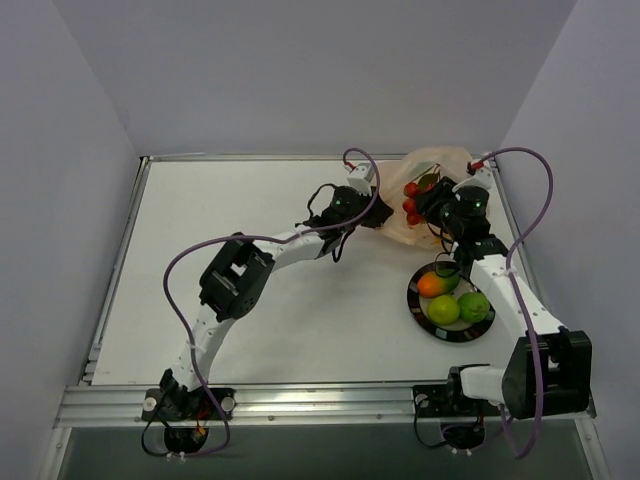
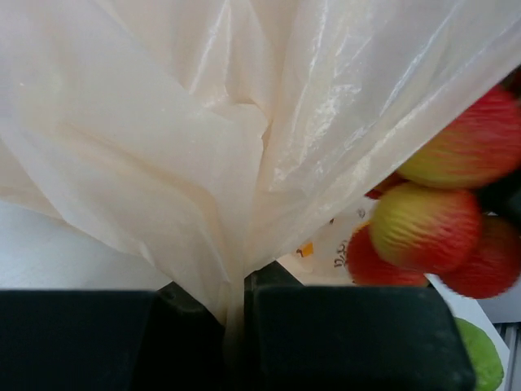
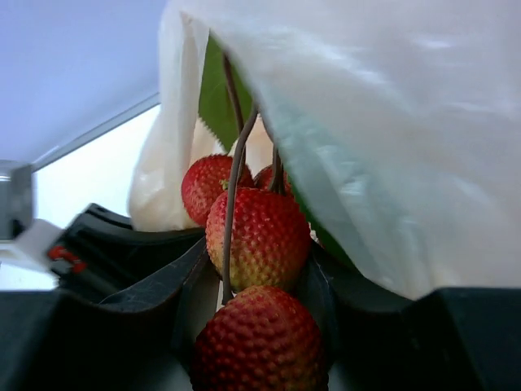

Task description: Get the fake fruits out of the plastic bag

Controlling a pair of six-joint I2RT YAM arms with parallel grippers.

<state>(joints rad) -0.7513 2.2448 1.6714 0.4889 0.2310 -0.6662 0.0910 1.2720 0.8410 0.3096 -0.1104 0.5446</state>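
Note:
The pale peach plastic bag [image 1: 432, 170] lies at the back right of the table. My left gripper [image 1: 368, 205] is shut on a bunched fold of the bag [image 2: 203, 163] at its left edge. My right gripper [image 1: 428, 205] is shut on a cluster of red berries [image 1: 412, 203] at the bag's mouth; in the right wrist view the berries [image 3: 259, 236] sit between the fingers with the bag [image 3: 391, 122] draped above. The berries also show in the left wrist view [image 2: 423, 228]. The orange-green mango [image 1: 434, 283] and two green balls [image 1: 458, 307] lie on the black-rimmed plate [image 1: 415, 300].
The plate stands close to my right forearm, near the table's right edge. A raised metal rim [image 1: 120, 260] runs round the white table. Purple cables loop over both arms.

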